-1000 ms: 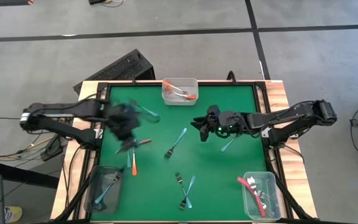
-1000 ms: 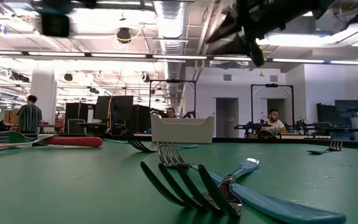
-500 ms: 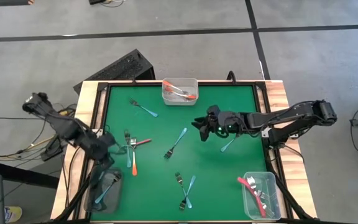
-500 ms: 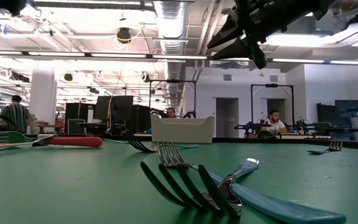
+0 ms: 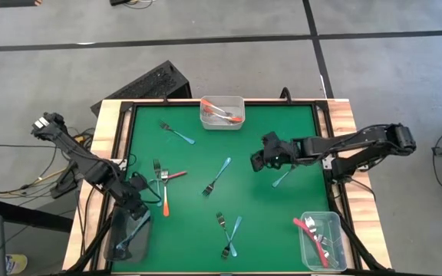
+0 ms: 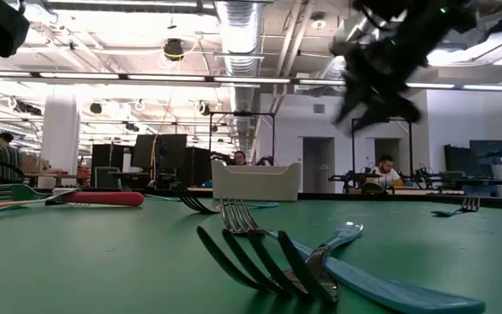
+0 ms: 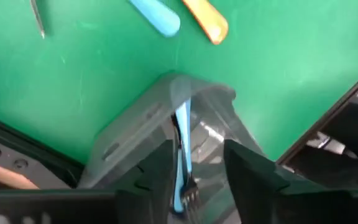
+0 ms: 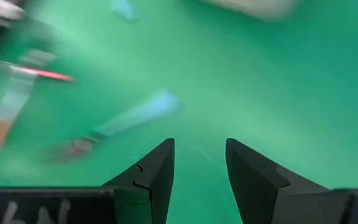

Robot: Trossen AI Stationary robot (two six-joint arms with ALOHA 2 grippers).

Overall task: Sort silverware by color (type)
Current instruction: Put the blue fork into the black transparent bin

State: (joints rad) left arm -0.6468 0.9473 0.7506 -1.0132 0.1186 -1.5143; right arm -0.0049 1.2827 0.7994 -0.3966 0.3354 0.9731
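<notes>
Since the earlier frames, left gripper (image 5: pixel 134 208) has swung down to the clear bin (image 5: pixel 121 244) at lower left, fingers spread, a blue-handled fork (image 7: pixel 182 146) lying in the bin beneath them. Right gripper (image 5: pixel 261 161) hovers right of centre, spread and empty. Step in hand: deposit complete. Loose forks (image 5: pixel 159 182) remain mid-mat; next move likely calls for lifting clear and selecting one.

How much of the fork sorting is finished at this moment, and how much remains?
Partly done. Forks already lie in the top bin, the lower left bin and the lower right bin. The left gripper stands open over the left bin, a blue fork lying below its fingers. The right gripper is open, empty. Around nine forks, like this one, remain on the mat.
</notes>
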